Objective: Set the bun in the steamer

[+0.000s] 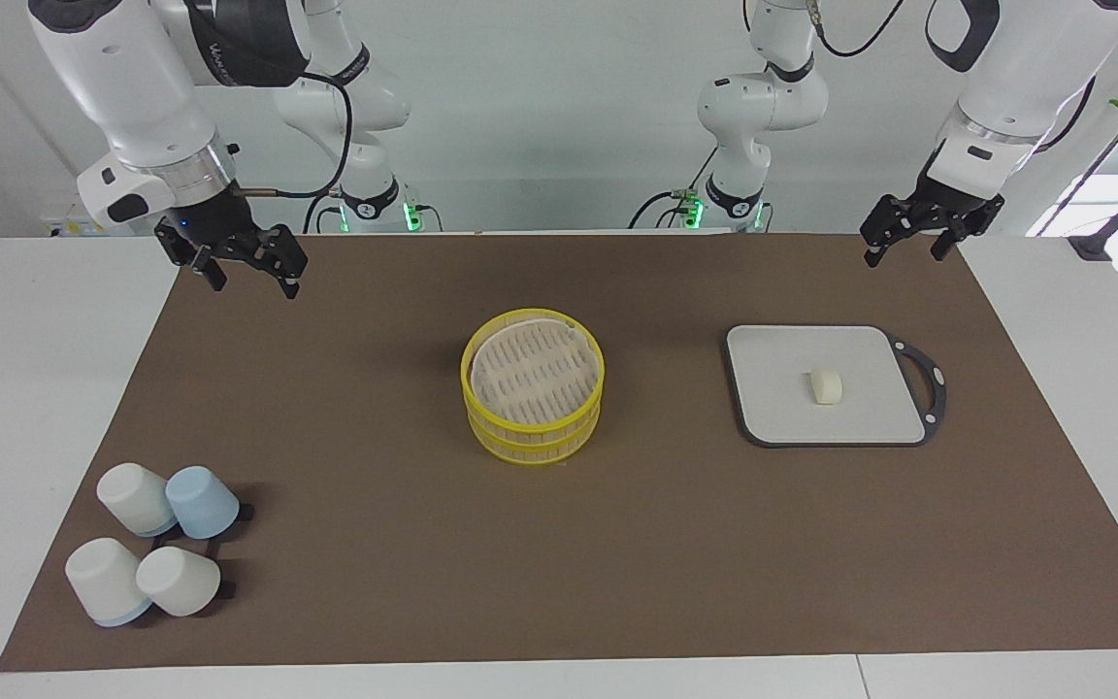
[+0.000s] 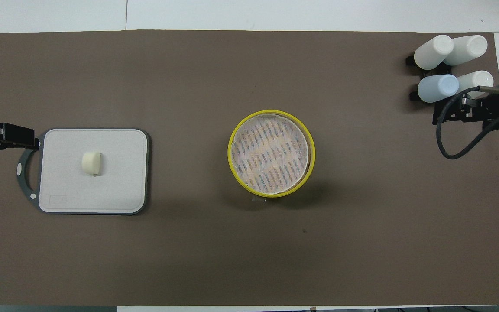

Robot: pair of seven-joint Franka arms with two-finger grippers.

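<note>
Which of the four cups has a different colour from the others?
The pale blue cup: the other three are white. In the cluster at the right arm's end, it is one of the two nearer the robots, on the steamer's side.

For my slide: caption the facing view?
Bun waits on grey board beside empty steamer; both grippers open, raised.

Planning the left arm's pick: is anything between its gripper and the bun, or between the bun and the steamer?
Nothing visible. The bun lies alone on the grey board; the left gripper hangs open above the mat's edge. Only bare mat separates board and steamer.
</note>
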